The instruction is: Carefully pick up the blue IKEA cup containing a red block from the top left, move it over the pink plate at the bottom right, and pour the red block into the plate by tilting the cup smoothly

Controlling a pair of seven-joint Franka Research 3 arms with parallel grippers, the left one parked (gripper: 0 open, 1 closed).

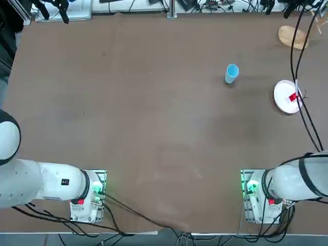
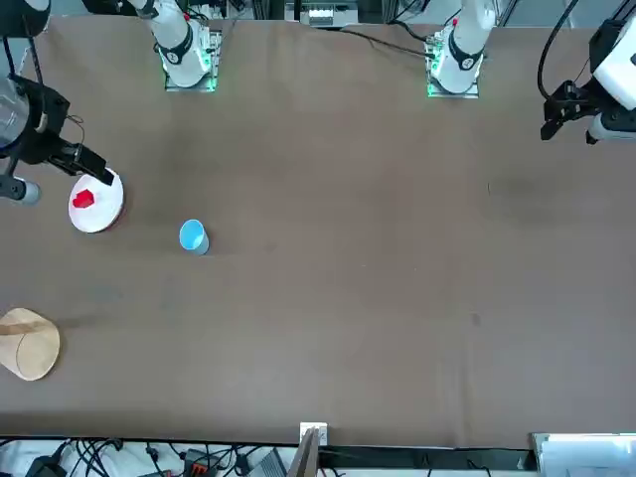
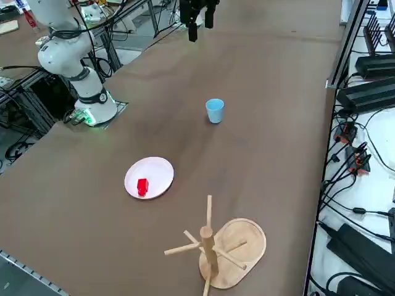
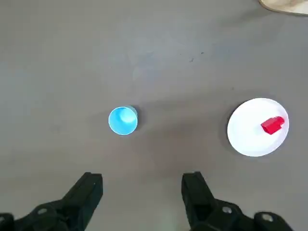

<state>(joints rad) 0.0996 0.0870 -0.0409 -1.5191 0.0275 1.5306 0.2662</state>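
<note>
The blue IKEA cup stands upright on the brown table, and its inside looks empty in the right wrist view. The red block lies on the pink plate, a short way from the cup. My right gripper hangs open high above the table, holding nothing, with cup and plate both far below it.
A tan wooden mug tree on an oval base stands past the plate near the table's corner. A black cable hangs across the plate in the top view. The right arm's base sits at the near edge.
</note>
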